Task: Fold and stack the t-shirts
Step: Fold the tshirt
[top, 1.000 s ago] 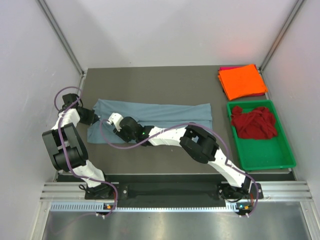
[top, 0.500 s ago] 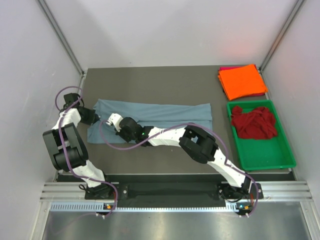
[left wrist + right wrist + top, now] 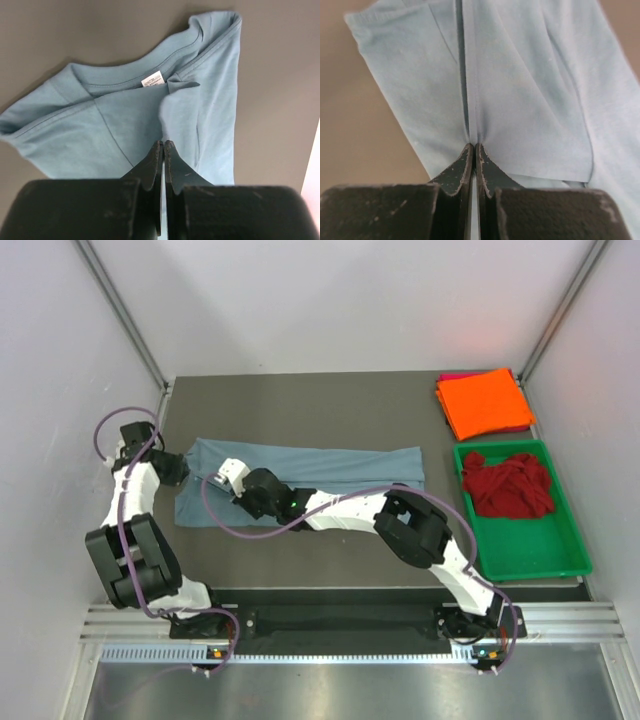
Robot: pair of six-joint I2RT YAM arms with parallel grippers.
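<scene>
A dusty blue-grey t-shirt [image 3: 330, 468] lies as a long band across the middle of the table, collar end to the left. My left gripper [image 3: 187, 472] is shut on a pinch of its cloth near the collar; in the left wrist view the jaws [image 3: 164, 143] close on a raised fold of the shirt [image 3: 115, 120]. My right gripper [image 3: 216, 478] is close beside it, shut on a crease of the shirt [image 3: 535, 100] at the fingertips [image 3: 473, 146]. A folded orange t-shirt [image 3: 486, 402] lies on a magenta-pink one [image 3: 455, 376] at the back right. A dark red t-shirt [image 3: 508, 485] is crumpled in the tray.
The green plastic tray [image 3: 525, 562] stands along the right edge, just in front of the folded stack. White walls enclose the table on the left, right and back. My right arm stretches across the table's front half, over the blue shirt's near edge.
My right gripper has closed onto the blue-grey shirt and risen slightly. The left arm has shifted up and back a little, still pinching the cloth.
</scene>
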